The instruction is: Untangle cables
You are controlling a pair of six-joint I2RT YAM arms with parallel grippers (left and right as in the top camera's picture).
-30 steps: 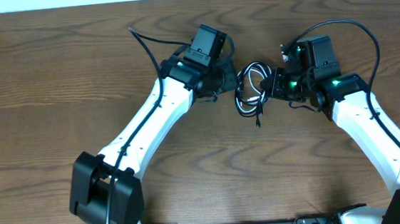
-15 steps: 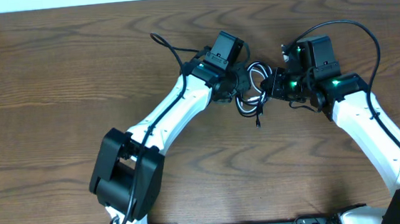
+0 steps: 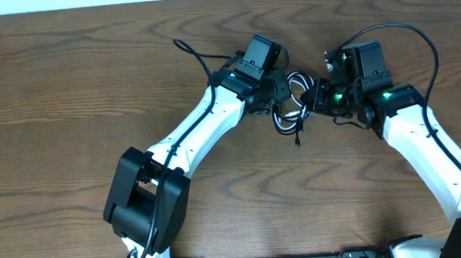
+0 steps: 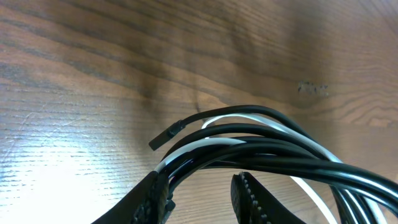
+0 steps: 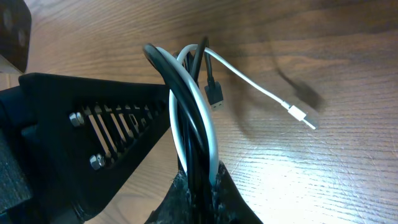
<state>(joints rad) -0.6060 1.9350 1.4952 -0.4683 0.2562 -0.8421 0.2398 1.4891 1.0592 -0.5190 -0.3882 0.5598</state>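
Clamps the white and black cables (image 3: 286,118) in the right fingers (image 5: 181,196). Holds the left fingers (image 4: 250,196) part open at the bundle.

White arm links (image 3: 201,123); black joints (image 3: 147,203); green indicator lights (image 3: 386,95); black cabling (image 3: 421,36)

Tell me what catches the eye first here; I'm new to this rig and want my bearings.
A tangle of white and black cables stands out, upper centre in the overhead view. The right gripper is shut on it, and the left gripper stands open right against the strands.
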